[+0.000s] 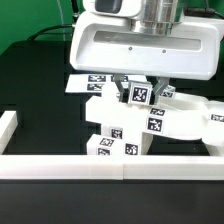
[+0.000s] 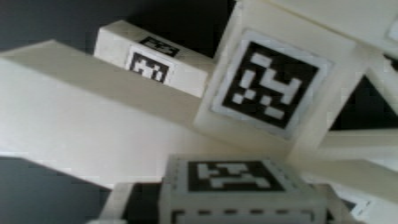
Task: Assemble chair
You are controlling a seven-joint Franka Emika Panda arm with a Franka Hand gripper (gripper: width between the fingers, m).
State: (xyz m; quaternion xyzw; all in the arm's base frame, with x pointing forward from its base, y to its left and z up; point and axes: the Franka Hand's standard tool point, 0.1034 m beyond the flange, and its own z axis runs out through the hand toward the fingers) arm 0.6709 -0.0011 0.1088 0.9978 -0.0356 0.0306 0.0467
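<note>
My fingers are about a third open, pinching the tagged top piece of the chair, mid-counter.
My read: I'm holding that piece upright over the lower blocks so it can seat into them. The stack sits on the black counter, just behind the front rail, which probably acts as a stop. Behind it the marker board lies flat. In the wrist view a tagged slab is close up; I can't tell which joint it meets. No brand or readable text anywhere, only square black-and-white marker tags.
</note>
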